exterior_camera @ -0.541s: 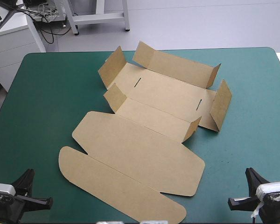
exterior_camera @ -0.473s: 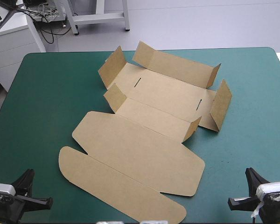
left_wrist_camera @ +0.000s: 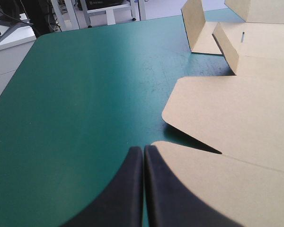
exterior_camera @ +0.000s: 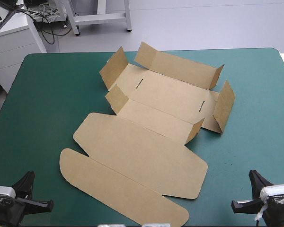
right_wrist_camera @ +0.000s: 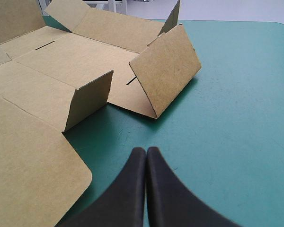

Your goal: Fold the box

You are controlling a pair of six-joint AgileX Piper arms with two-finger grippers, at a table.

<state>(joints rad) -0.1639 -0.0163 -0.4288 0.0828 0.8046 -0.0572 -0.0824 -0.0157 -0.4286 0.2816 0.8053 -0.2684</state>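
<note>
Well, you have the brown box (exterior_camera: pixel 154 92) opened out across the middle of the teal-green desk (exterior_camera: pixel 42 109). Its far half has walls tilted up (end flaps and one long back wall), while the wide lid panel (exterior_camera: pixel 142 151) and its rounded flap (exterior_camera: pixel 118 189) lie flat toward the near edge. Your left tool (left_wrist_camera: pixel 143 150) has its black fingers pressed together, holding nothing, near the rounded flap. Your right tool (right_wrist_camera: pixel 146 151) is likewise together and empty, over bare cover beside the lid panel's corner.
</note>
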